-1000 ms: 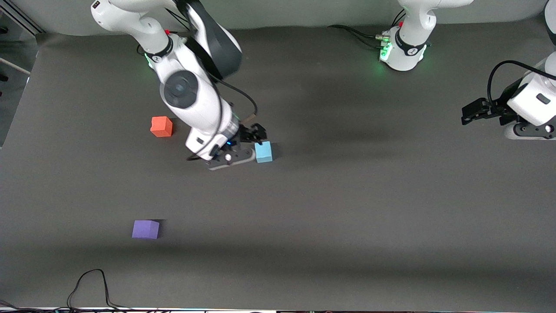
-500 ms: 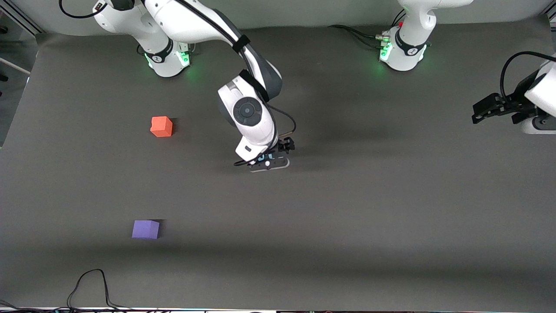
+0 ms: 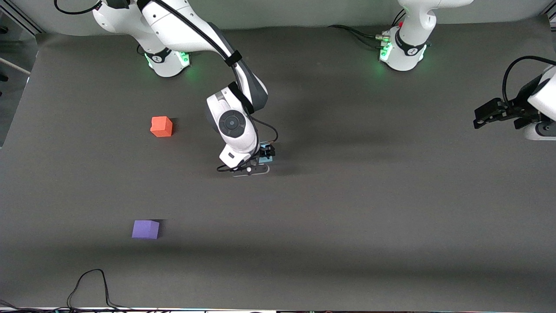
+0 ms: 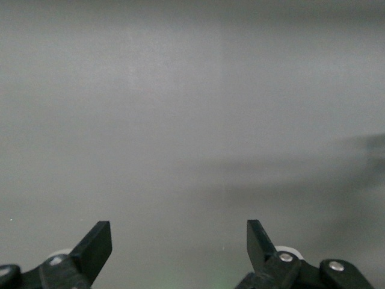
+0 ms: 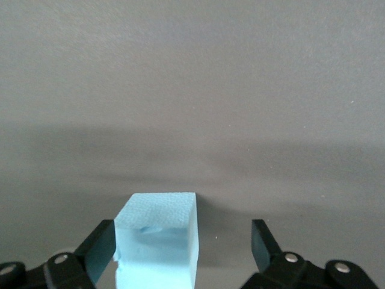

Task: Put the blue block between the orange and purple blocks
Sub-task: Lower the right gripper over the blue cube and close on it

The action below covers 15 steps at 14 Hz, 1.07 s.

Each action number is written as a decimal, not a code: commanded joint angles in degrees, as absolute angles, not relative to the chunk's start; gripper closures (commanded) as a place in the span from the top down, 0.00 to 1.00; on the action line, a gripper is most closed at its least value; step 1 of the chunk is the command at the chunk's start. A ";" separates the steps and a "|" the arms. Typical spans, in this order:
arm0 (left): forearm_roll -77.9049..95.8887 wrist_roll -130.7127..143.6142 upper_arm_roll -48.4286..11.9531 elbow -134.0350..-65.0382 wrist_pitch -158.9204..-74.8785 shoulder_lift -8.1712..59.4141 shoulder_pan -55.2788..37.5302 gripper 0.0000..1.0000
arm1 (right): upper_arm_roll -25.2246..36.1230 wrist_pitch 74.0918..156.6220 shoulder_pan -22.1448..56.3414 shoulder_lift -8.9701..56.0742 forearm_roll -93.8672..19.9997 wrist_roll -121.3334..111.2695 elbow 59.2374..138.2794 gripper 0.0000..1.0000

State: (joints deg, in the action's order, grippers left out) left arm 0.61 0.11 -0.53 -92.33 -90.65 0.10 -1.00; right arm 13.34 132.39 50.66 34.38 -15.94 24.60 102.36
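Right gripper [image 5: 180,250] is coming down above the blue block [image 5: 157,241], fingers spread wide: one finger lines up with a side, the other stands clear, so no pinch. The front view mostly hides that block [image 3: 263,159] under the wrist. Orange block [image 3: 161,126] sits around 10 o'clock from it, purple block [image 3: 146,229] around 8. Left gripper [image 4: 179,241] waits, spread open, over bare mat at its own end of the table.

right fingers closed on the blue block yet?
No: the right wrist view shows the blue block still below the fingers, nearer one than the other.
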 commanded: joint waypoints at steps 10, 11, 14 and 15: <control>-0.44 -1.76 -0.62 -94.48 -90.18 -0.26 -1.32 1.00 | 13.01 132.28 53.08 29.62 -18.37 29.26 106.17 1.00; -0.44 -1.84 -0.62 -94.57 -89.74 -0.79 -1.14 1.00 | 13.01 132.28 54.48 29.62 -18.46 29.27 106.52 1.00; -0.44 -1.85 -0.62 -94.48 -89.12 -0.88 -1.14 1.00 | 13.09 132.98 55.98 30.32 -18.54 29.53 106.96 1.00; -0.44 -1.85 -0.62 -94.48 -89.21 -0.79 -1.23 1.00 | 13.10 134.28 56.16 30.50 -18.54 29.53 107.57 1.00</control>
State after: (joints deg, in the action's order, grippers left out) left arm 0.49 -0.92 -0.61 -93.97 -89.93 0.27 -1.09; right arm 12.51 132.78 55.02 30.99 -17.28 28.74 106.05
